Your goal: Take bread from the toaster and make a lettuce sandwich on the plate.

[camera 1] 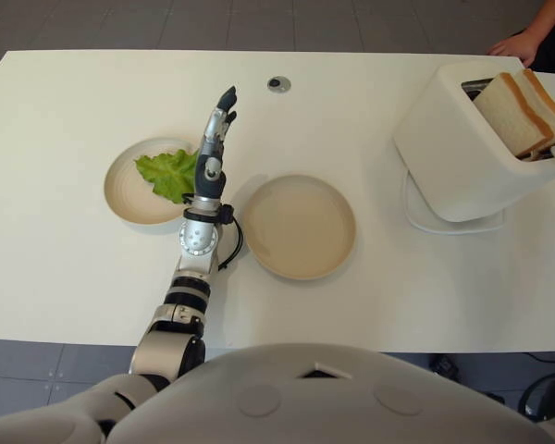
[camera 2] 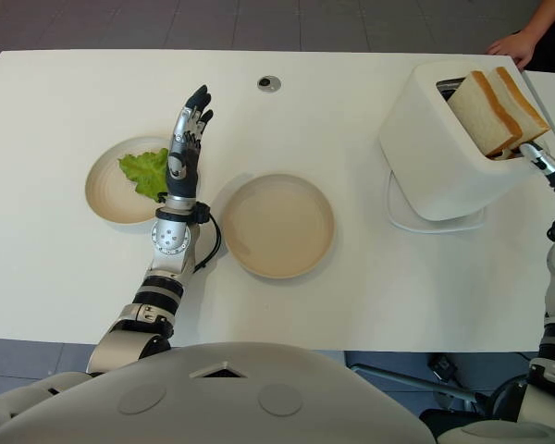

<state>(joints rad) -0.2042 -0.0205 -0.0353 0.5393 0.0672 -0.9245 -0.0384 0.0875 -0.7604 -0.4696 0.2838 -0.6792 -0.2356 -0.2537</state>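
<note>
Bread (camera 2: pixel 490 111) — two slices up in toaster (camera 2: pixel 425 148), right hand (camera 2: pixel 546 166) at their edge, grip unclear | left hand (camera 1: pixel 213 153) fingers straight, wide, empty — between lettuce (camera 1: pixel 169 173) on side plate (camera 1: pixel 125 199) and middle plate (camera 1: pixel 299 227)

Bare tabletop (camera 2: pixel 370 277) lies open between the empty plate (camera 2: pixel 277 225) and the tilted toaster (camera 2: pixel 435 148) at its 2 o'clock. The upright left hand (camera 2: pixel 185 139) stands at the plate's 10 o'clock, between it and the lettuce (camera 2: pixel 146 174). Above the toaster's bread slices (camera 2: pixel 495 111) the air is free; the right hand (camera 2: pixel 546 166) sits at their 4 o'clock.
</note>
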